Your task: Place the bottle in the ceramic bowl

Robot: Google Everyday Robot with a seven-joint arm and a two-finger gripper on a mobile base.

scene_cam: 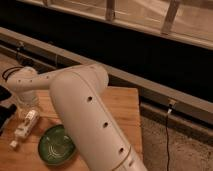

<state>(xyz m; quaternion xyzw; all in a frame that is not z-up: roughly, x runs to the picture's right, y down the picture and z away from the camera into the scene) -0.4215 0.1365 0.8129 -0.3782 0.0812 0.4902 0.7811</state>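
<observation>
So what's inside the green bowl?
Only white swirl lines show inside the ceramic bowl; the arm covers its right edge. The bottle lies outside, on the table beside it, with the claw right by it.

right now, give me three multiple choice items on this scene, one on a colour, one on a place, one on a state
1. What colour is the round shallow glazed ceramic bowl?
A) dark green with pale swirl lines
B) red
C) plain white

2. Where is the gripper?
A) over the bowl
B) close above the far end of the slim white plastic bottle
C) raised high by the window

3. What state is the bottle in?
A) lying inside the bowl
B) lifted in the air
C) lying on the wooden table, left of the bowl

Answers:
1 A, the glaze is dark green with light rings inside.
2 B, the gripper hangs low at the table's left side, right over the bottle's far end.
3 C, the bottle rests flat on the wood, outside the bowl.
</observation>
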